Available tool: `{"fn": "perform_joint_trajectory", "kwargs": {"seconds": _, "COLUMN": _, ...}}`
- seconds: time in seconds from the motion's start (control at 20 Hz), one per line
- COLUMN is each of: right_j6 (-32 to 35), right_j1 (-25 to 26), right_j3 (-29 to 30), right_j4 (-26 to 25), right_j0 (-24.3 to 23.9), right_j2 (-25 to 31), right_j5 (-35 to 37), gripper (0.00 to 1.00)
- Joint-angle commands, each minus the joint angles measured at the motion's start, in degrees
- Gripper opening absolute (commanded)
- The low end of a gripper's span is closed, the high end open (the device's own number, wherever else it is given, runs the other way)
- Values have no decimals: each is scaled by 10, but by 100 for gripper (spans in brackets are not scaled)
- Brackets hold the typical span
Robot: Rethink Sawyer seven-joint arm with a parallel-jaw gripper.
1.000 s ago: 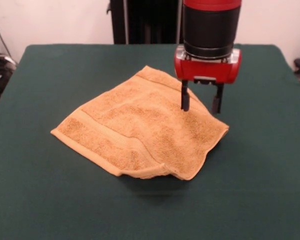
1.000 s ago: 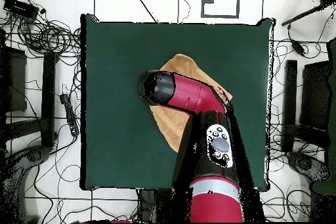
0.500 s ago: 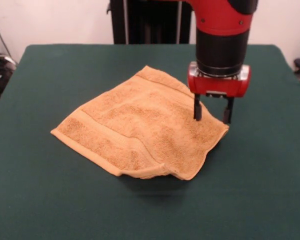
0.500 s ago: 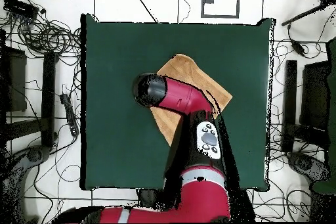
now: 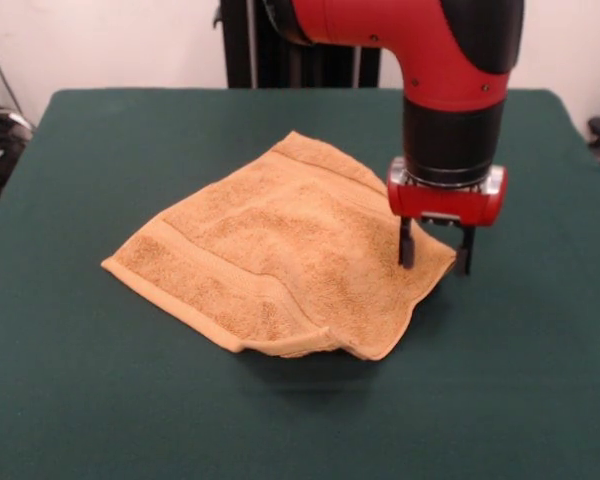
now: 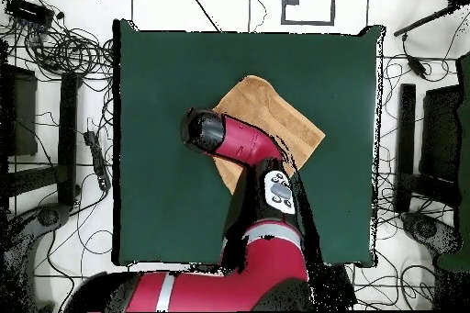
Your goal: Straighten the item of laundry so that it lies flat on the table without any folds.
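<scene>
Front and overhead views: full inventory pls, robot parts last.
towel: 1, golden-tan, mid-table, mostly spread out, near corner tucked under, fold edge humped at the camera side in the front view
table: 1, dark green top, under the towel
cables: many, black, on the pale floor around the table in the overhead view
arm: 1, red and black, comes down over the towel's right corner in the front view
gripper: 1, red body, black fingers, open, straddling that corner

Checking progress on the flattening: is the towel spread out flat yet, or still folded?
Still partly folded. The towel lies mostly spread out on the table, with a rounded fold and layered edges at its near corner.
</scene>
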Motion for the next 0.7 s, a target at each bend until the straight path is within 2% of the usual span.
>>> {"fn": "perform_joint_trajectory", "kwargs": {"seconds": 0.05, "right_j6": 166, "right_j1": 8, "right_j3": 52, "right_j4": 46, "right_j0": 24, "right_j2": 46, "right_j5": -7, "gripper": 100}}
{"fn": "perform_joint_trajectory", "kwargs": {"seconds": 0.25, "right_j6": 175, "right_j1": 3, "right_j3": 67, "right_j4": 61, "right_j0": 23, "right_j2": 40, "right_j5": 15, "gripper": 100}}
{"fn": "perform_joint_trajectory", "kwargs": {"seconds": 0.4, "right_j6": 227, "right_j1": 1, "right_j3": 83, "right_j4": 96, "right_j0": 52, "right_j2": 26, "right_j5": 6, "gripper": 100}}
{"fn": "perform_joint_trajectory", "kwargs": {"seconds": 0.55, "right_j6": 263, "right_j1": -24, "right_j3": 103, "right_j4": 124, "right_j0": 86, "right_j2": 5, "right_j5": 32, "gripper": 100}}
{"fn": "perform_joint_trajectory", "kwargs": {"seconds": 0.7, "right_j6": 265, "right_j1": -46, "right_j3": 125, "right_j4": 140, "right_j0": 98, "right_j2": -3, "right_j5": 46, "gripper": 100}}
